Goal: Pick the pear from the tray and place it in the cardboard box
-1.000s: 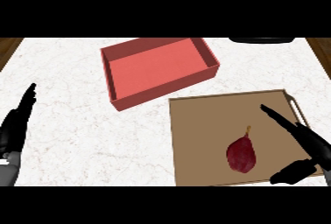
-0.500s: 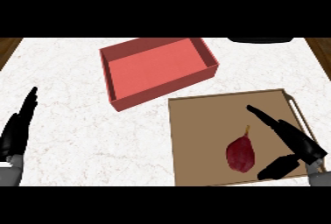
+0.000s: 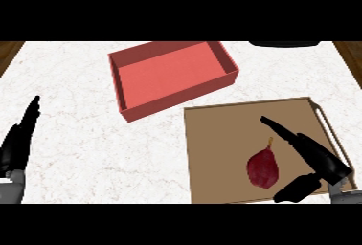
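Lower right of frame: right hand (image 3: 316, 160), fingers straight and spread, thumb apart, holding nothing, poised just right of the dark red pear (image 3: 263, 168) lying on the brown tray (image 3: 219, 143). Lower left edge: left hand (image 3: 20, 139), fingers straight, resting over the marble counter (image 3: 78, 119). Upper centre: red cardboard box (image 3: 170, 76), open, beyond the tray

You are seeing the right hand (image 3: 317, 160) hovering open beside the dark red pear (image 3: 263, 167), which is lying on the tray (image 3: 216, 153). The red box (image 3: 173, 76) is sitting behind; the left hand (image 3: 17, 143) is resting open at the left edge.
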Robot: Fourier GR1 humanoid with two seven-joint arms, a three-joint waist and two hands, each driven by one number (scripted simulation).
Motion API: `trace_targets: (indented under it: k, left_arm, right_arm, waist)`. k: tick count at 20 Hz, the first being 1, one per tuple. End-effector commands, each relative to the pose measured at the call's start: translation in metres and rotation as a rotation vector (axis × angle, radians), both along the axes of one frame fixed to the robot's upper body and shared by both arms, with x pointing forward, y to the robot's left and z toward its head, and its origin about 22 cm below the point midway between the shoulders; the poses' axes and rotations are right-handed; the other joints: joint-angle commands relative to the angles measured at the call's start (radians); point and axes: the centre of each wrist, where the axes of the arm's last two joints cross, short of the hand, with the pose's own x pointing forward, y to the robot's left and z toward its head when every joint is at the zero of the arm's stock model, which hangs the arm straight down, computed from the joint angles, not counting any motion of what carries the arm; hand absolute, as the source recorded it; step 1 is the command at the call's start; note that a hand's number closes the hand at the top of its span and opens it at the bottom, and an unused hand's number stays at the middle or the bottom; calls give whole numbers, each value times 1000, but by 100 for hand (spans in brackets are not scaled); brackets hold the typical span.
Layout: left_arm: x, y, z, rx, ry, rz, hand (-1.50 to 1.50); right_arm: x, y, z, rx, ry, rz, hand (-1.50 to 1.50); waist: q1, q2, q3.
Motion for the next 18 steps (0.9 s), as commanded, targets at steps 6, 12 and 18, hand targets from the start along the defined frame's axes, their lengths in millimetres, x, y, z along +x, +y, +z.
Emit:
trace_targets:
  k: [6, 12, 18]
  left_arm:
    - [17, -6, -6, 6, -2, -10, 0]
    - [13, 4, 2, 10, -12, 12, 0]
    - [9, 17, 13, -3, -7, -10, 0]
  right_arm:
    - [3, -6, 30, 38, -56, 42, -150]
    - [-13, 32, 23, -76, 60, 45, -150]
    - [20, 29, -13, -114, 101, 16, -150]
  waist:
    - [-2, 1, 0]
    - [-2, 1, 0]
    - [5, 2, 0]
